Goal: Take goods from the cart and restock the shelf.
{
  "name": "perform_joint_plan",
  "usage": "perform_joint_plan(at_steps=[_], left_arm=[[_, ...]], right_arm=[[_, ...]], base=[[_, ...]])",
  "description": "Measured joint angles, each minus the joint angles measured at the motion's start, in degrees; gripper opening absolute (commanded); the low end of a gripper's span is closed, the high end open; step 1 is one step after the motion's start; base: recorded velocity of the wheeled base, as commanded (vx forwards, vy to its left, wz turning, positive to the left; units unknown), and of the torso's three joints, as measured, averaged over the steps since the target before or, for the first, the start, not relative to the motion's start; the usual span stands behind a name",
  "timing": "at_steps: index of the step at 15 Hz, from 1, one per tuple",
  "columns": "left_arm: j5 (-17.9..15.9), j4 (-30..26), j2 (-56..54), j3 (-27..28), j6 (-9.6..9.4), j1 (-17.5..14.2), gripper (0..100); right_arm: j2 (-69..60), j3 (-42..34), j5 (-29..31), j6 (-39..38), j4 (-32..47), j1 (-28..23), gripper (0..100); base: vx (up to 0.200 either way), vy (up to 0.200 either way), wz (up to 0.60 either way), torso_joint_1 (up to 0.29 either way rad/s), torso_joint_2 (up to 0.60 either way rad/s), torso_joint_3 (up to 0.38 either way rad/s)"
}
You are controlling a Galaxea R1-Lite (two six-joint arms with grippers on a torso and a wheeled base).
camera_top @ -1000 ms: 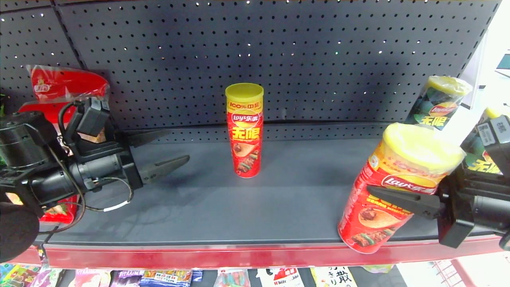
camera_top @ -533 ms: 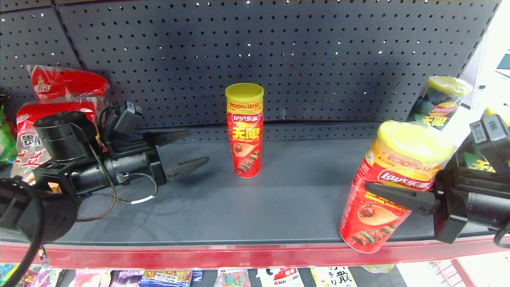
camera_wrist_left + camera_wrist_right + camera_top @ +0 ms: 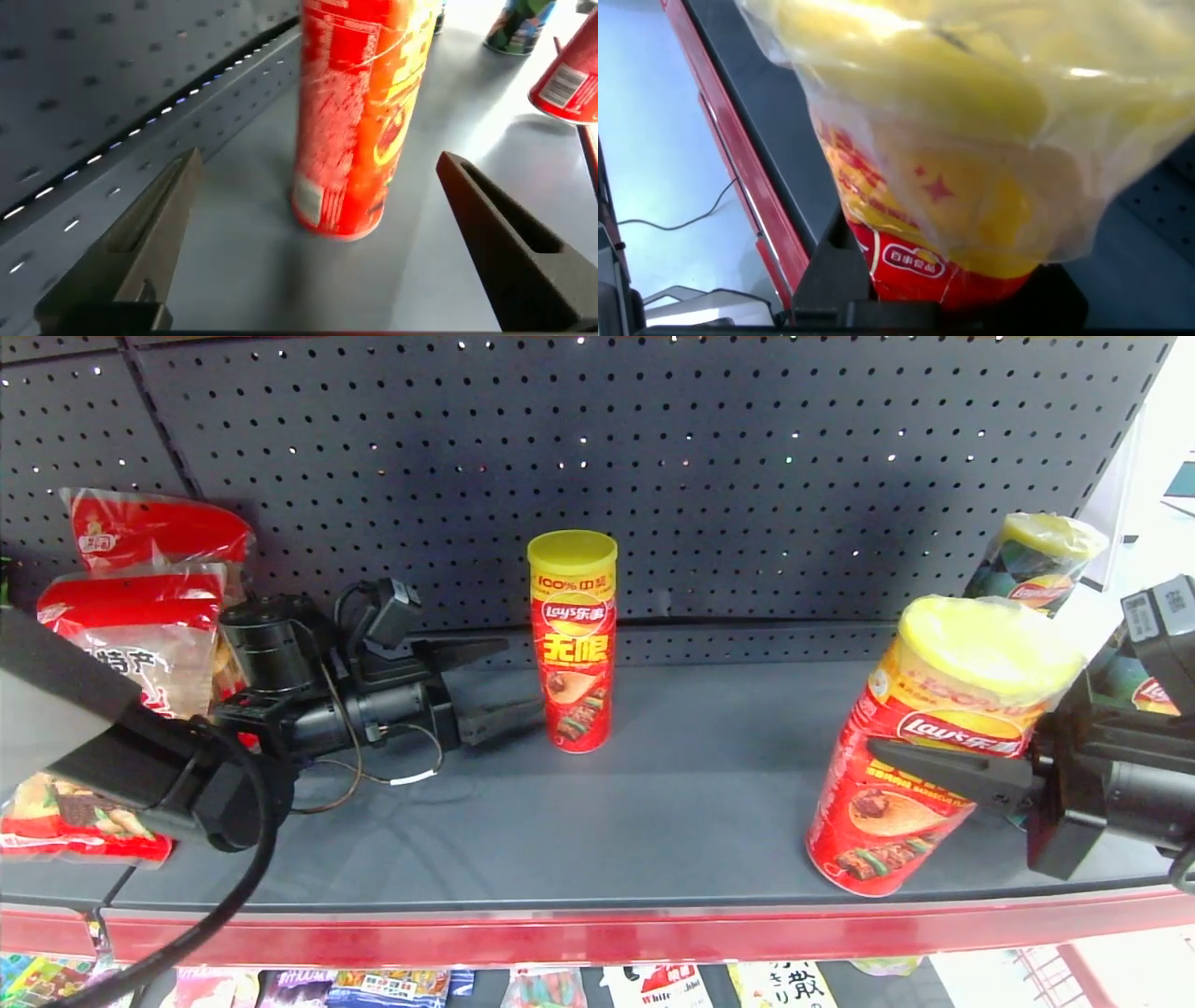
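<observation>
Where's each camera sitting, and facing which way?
Head view: on the head, facing down at the shelf; both arms, open left hand, right hand gripping the tilted can.
Left wrist view: on that wrist, facing past its fingers at the upright can.
Right wrist view: on that wrist, facing the tilted can's lid; one finger.
Shared: head and left wrist show the upright can.

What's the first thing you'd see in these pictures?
The big red chip can with a yellow lid, held tilted in the right gripper at the front right of the shelf. Then the second red can, standing upright mid-shelf, with the open left gripper pointing at it.
</observation>
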State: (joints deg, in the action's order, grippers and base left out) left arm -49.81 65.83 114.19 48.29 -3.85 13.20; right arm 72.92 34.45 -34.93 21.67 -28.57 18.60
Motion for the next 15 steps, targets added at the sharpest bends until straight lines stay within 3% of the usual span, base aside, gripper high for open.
perform_joint_plan(at_steps=[5,15], left_arm=[[0.35,0.13,3.61,3.67,0.3,3.72,100],[1.43,0.05,6.07,11.61,0.57,6.01,100]], right_arm=[[-0.05,0.3,-0.02,0.09,-0.07,0.11,0],[-0.82,-2.29,0.04,0.16,-0.29,0.18,0]], base=[[0.0,0.0,0.0,0.0,0.0,0.0],[0.0,0.0,0.0,0.0,0.0,0.0]])
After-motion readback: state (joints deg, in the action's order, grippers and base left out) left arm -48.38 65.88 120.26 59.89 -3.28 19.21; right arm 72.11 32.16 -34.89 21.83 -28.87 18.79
